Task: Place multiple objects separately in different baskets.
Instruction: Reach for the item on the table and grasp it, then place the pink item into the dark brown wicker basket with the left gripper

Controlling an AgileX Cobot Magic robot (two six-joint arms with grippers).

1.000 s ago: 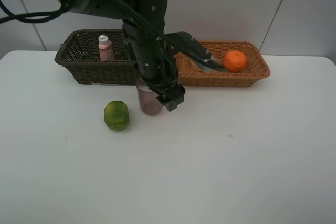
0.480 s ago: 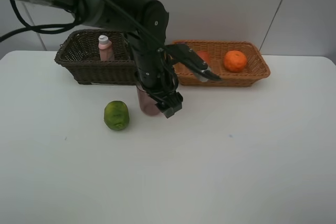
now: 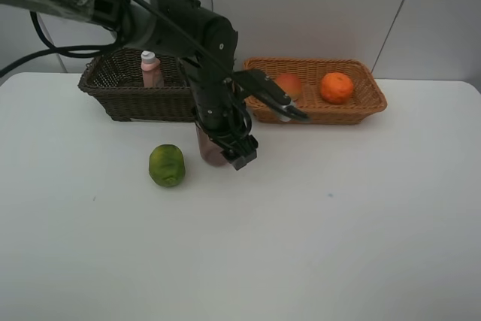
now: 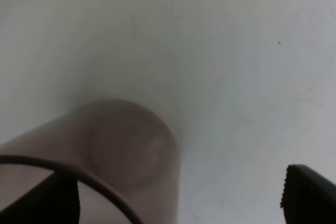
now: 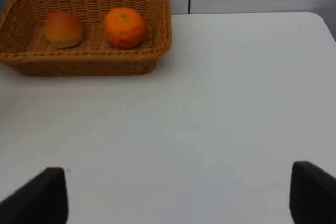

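A translucent mauve cup (image 3: 211,149) stands upright on the white table in front of the dark basket (image 3: 124,95). My left gripper (image 3: 255,139) hangs open right beside and just above it. In the left wrist view the cup (image 4: 131,153) sits close to one fingertip (image 4: 55,198), with the other fingertip (image 4: 310,192) over bare table. A green round fruit (image 3: 167,165) lies left of the cup. The pink white-capped bottle (image 3: 151,69) stands in the dark basket. The tan basket (image 3: 368,103) holds an orange (image 3: 337,87) and a peach-like fruit (image 3: 289,83). My right gripper (image 5: 181,198) is open and holds nothing.
The left arm (image 3: 188,31) reaches in from the back left, over the dark basket's right end. In the right wrist view the tan basket (image 5: 157,51) with the peach-like fruit (image 5: 63,29) and the orange (image 5: 124,27) lies far off across bare white table.
The left arm has lowered its gripper a little at the cup, uncovering the peach-like fruit. The cup and the green fruit have not moved.
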